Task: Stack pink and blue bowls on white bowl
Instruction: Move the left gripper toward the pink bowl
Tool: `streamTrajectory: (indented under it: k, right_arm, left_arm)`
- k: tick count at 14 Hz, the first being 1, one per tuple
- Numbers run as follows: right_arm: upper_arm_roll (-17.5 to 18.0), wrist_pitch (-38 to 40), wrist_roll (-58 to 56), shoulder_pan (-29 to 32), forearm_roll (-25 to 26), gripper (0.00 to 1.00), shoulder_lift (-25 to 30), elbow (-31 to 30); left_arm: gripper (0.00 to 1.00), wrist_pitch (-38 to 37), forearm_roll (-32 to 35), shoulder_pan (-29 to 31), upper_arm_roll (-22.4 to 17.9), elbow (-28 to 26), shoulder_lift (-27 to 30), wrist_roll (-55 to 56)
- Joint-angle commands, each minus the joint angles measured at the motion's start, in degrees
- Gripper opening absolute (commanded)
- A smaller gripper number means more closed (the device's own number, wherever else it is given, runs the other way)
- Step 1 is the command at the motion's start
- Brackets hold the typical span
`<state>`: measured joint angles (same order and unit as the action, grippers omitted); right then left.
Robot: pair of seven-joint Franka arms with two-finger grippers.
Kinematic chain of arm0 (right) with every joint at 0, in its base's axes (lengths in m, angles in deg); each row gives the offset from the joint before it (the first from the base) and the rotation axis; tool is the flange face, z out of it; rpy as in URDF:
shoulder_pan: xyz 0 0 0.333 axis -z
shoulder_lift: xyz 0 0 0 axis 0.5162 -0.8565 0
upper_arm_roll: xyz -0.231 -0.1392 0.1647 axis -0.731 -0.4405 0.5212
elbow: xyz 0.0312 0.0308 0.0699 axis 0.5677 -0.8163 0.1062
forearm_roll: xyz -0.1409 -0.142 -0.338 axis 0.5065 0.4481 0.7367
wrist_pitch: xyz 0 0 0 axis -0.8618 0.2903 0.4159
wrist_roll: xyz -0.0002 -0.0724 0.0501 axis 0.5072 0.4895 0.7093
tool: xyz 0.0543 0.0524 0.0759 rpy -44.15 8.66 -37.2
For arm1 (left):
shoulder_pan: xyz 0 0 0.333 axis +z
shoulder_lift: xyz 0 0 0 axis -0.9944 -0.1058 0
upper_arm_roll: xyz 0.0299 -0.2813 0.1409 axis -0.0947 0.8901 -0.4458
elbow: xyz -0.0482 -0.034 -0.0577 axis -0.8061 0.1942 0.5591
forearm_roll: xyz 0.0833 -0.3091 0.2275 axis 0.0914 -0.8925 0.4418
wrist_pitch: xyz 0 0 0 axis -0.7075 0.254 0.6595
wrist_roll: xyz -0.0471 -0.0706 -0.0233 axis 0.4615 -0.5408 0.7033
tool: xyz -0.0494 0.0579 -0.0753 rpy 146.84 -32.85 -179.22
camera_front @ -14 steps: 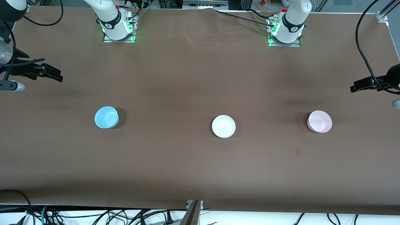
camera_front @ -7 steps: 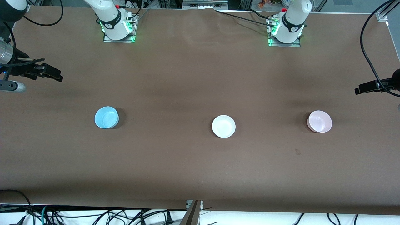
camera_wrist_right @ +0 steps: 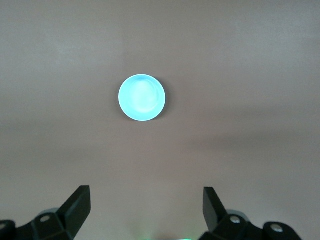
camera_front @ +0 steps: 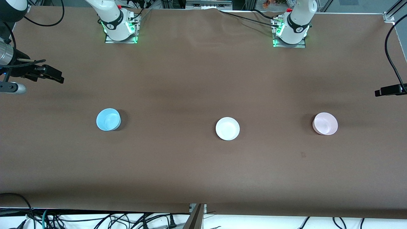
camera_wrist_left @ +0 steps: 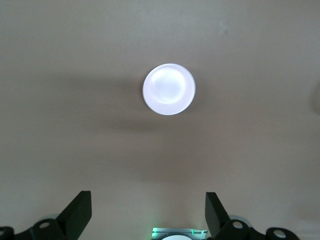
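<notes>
Three bowls stand upright in a row across the table. The white bowl (camera_front: pixel 227 128) is in the middle. The blue bowl (camera_front: pixel 108 119) (camera_wrist_right: pixel 142 97) stands toward the right arm's end, and the pink bowl (camera_front: pixel 325 123) (camera_wrist_left: pixel 169 89) toward the left arm's end. My right gripper (camera_wrist_right: pixel 145 200) hangs open and empty high over the table's end, apart from the blue bowl. My left gripper (camera_wrist_left: pixel 147 200) is open and empty too, high up and apart from the pink bowl. In the front view only a black part of the left hand (camera_front: pixel 389 90) shows at the edge.
The brown table cover (camera_front: pixel 203 178) is bare around the bowls. Both arm bases (camera_front: pixel 120 27) (camera_front: pixel 291 30) stand with green lights along the edge farthest from the front camera. Cables (camera_front: pixel 95 219) lie below the near edge.
The left hand has slid outward toward the left arm's end of the table, nearly leaving the front view. The right arm and the three bowls have not moved.
</notes>
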<state>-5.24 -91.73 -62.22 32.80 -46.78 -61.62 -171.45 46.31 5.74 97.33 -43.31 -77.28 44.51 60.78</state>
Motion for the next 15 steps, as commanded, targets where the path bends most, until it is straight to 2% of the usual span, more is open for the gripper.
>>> streamTrajectory:
  k: [1, 4, 9, 13, 15]
  right_arm:
    - [0.11, 1.26, -0.35, 0.21, -0.48, 0.99, -0.66, 1.68]
    - [0.11, 1.26, -0.18, 0.21, -0.48, 0.99, -0.66, 1.68]
    - [0.03, 1.0, -0.44, 0.91, -1.62, 0.99, -1.19, 1.77]
    - [0.11, 1.08, -1.23, 0.91, -1.8, 0.99, -1.72, 2.12]
    - [0.46, 1.17, -2.46, 0.39, -1.27, 0.99, -1.37, 2.21]
  left_arm:
    - [1.0, 4.09, -0.04, 3.72, 0.01, 0.35, -3.56, -3.37]
    - [1.0, 13.93, -1.18, 6.19, 0.09, 0.18, -9.35, -9.69]
    - [1.0, 26.32, -7.85, 6.02, 0.01, -1.13, -18.15, -9.79]
    - [1.0, 44.42, -10.58, 4.09, 0.01, -10.88, -19.92, -9.7]
    - [1.0, 46.3, -13.3, 3.21, 0.01, -12.65, -20.45, -9.79]
